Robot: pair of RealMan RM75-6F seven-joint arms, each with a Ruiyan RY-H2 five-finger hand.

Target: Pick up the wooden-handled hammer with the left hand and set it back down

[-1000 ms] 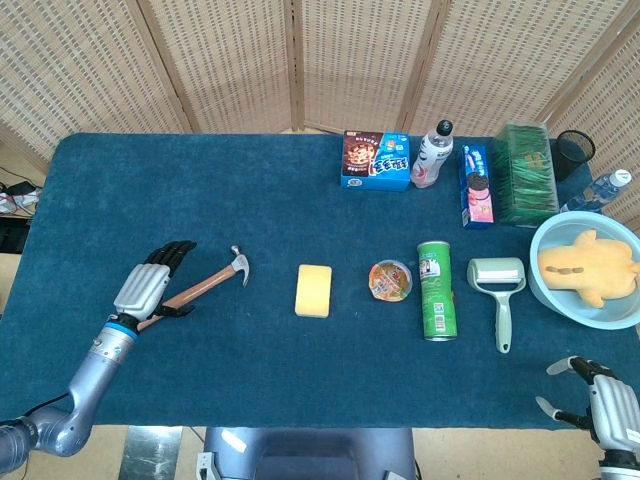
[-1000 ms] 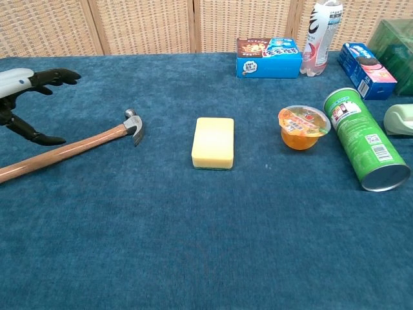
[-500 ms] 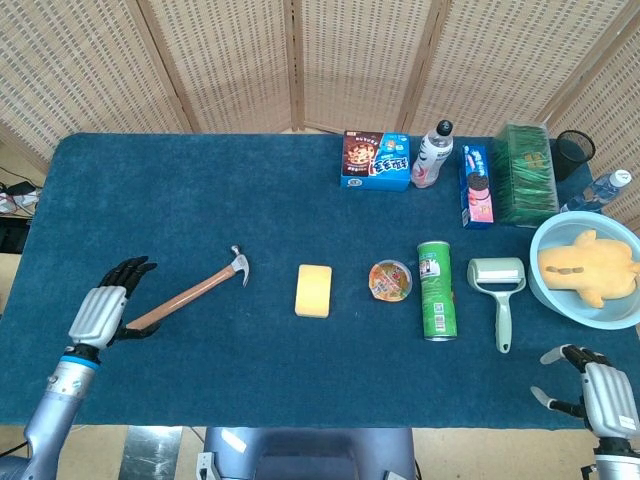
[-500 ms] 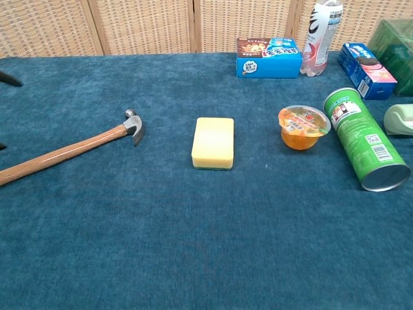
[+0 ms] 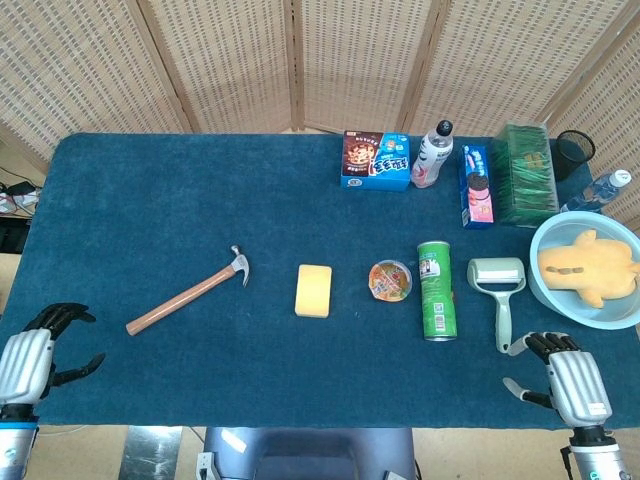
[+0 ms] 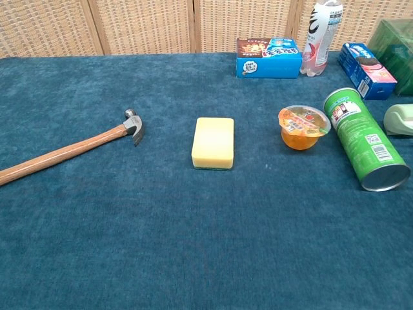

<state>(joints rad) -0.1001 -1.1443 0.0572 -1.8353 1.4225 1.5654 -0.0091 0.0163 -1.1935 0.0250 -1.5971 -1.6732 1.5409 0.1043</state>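
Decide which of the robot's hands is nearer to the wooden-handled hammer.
Left. The left hand sits at the table's near-left corner, just beyond the wooden-handled hammer handle's end. The right hand is far across, at the near-right corner.

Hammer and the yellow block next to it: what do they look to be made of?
Hammer: handle looks like smooth, reddish-brown wood; the head is grey and glinting, probably polished steel. Yellow block: matte, with soft rounded edges and a greenish bottom layer, so likely a foam sponge with a scouring pad, though the pictures leave that open.
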